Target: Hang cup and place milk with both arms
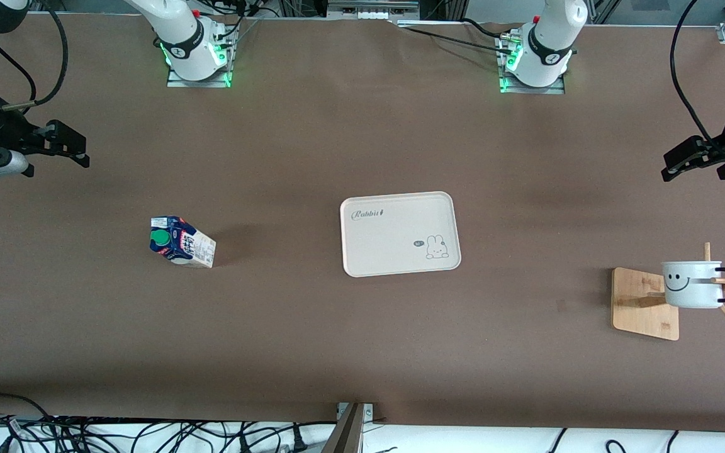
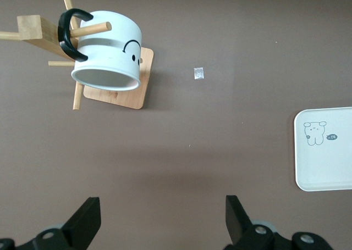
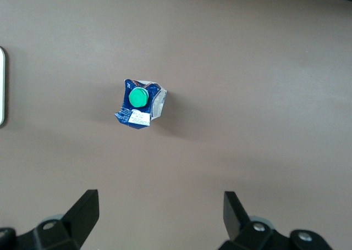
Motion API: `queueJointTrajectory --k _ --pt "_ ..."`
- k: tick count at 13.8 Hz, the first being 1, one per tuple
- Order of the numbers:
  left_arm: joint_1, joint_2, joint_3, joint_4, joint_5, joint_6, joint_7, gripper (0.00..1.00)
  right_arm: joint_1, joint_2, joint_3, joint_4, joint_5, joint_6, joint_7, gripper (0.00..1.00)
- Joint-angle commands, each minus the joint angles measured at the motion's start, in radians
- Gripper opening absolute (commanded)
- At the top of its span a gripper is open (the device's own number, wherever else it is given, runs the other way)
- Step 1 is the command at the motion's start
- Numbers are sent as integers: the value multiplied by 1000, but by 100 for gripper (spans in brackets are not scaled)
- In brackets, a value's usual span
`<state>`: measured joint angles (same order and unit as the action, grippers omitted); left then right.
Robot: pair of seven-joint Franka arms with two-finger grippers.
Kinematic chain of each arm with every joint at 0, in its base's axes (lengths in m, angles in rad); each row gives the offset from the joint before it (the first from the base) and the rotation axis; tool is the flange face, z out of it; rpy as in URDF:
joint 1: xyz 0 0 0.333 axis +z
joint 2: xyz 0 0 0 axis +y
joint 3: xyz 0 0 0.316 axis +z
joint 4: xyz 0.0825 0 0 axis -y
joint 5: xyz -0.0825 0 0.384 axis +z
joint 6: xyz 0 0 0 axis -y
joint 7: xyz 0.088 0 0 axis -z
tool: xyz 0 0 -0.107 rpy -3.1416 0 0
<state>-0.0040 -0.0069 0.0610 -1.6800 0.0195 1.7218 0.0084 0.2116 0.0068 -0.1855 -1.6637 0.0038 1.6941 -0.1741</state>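
Note:
The white cup (image 1: 693, 284) with a smiley face hangs by its black handle on a peg of the wooden rack (image 1: 642, 302) at the left arm's end of the table. In the left wrist view the cup (image 2: 110, 49) shows its open mouth. My left gripper (image 1: 677, 162) hovers open and empty over bare table beside the rack, as its own view (image 2: 163, 206) confirms. The milk (image 1: 181, 242) stands upright on the table toward the right arm's end, green cap up (image 3: 140, 103). My right gripper (image 1: 76, 150) is open and empty above bare table, apart from the carton (image 3: 162, 200).
A cream tray (image 1: 400, 233) with a rabbit print lies in the middle of the table, bare; its edge shows in the left wrist view (image 2: 324, 151). A tiny scrap (image 2: 198, 73) lies on the table near the rack. Cables run along the table's near edge.

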Motion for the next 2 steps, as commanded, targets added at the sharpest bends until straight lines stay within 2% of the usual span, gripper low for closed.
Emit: queueJointTrajectory --k 1,2 --pt "-10 12 8 31 4 -25 15 100 0 5 0 16 -1 -4 2 100" --pt "-10 12 8 31 4 -25 15 100 0 5 1 16 -1 -4 2 100"
